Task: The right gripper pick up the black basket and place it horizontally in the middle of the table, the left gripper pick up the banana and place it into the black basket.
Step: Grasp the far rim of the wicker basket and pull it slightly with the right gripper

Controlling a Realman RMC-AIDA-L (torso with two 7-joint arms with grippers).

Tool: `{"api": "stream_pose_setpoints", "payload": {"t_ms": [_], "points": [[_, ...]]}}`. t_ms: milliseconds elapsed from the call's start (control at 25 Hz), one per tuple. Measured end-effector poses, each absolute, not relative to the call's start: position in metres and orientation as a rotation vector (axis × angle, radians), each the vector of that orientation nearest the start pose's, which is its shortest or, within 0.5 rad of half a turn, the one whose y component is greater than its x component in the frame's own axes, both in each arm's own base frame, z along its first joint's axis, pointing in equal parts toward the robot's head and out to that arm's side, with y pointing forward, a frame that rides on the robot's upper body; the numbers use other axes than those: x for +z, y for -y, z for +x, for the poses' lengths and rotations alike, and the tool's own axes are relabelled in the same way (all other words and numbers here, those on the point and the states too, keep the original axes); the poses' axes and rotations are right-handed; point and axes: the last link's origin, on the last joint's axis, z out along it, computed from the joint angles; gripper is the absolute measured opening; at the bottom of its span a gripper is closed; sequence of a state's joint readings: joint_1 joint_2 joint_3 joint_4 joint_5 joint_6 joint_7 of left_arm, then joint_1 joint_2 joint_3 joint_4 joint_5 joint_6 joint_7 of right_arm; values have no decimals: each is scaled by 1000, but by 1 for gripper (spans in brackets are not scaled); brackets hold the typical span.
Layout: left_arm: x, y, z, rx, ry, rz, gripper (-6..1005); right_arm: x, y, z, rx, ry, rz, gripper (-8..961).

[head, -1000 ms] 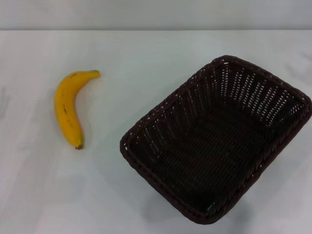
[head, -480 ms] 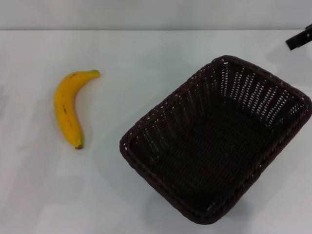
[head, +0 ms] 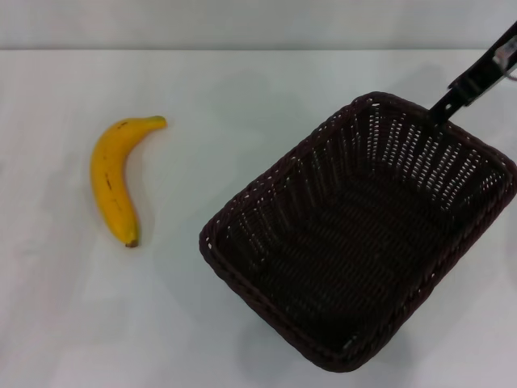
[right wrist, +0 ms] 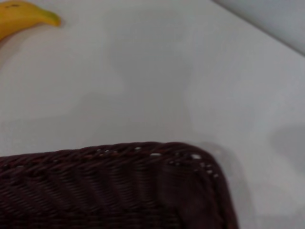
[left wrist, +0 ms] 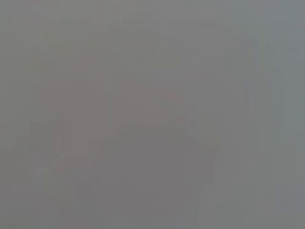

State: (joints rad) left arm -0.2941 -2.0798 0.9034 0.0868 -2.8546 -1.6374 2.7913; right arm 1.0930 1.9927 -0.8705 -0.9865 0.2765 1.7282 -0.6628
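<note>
The black basket [head: 279, 170] sits at a slant on the right half of the white table [head: 242, 89], open side up and empty. The banana [head: 109, 182] lies on the table's left side, well apart from the basket. My right gripper [head: 452, 95] comes in from the top right corner of the head view, its dark tip right at the basket's far rim. The right wrist view shows the basket's braided rim corner [right wrist: 109, 157] close up and the banana's tip [right wrist: 21, 14] far off. The left gripper is out of view; the left wrist view shows only plain grey.
Bare white tabletop lies between the banana and the basket [head: 178, 267]. A grey wall edge runs along the table's far side [head: 242, 32].
My right gripper has come into view from the top right and moved down to the basket's far rim. The basket and the banana have not moved.
</note>
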Motion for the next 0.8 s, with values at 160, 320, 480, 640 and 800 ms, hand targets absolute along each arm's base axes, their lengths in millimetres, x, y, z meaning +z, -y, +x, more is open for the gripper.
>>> {"api": "stream_pose_setpoints", "payload": {"t_ms": [160, 320, 480, 640, 800], "points": [[81, -261, -358, -930, 343, -1166, 862, 55, -433, 127, -563, -1068, -2524, 871], [82, -262, -358, -931, 338, -1166, 862, 43, -435, 133, -621, -1083, -2496, 870], [85, -263, -357, -932, 323, -1168, 862, 33, -436, 138, -664, -1093, -2477, 864], [85, -263, -357, -932, 323, -1169, 862, 25, -436, 139, -708, -1097, -2468, 856], [85, -263, -357, -932, 323, -1170, 862, 22, -435, 138, -749, -1104, -2462, 847]]}}
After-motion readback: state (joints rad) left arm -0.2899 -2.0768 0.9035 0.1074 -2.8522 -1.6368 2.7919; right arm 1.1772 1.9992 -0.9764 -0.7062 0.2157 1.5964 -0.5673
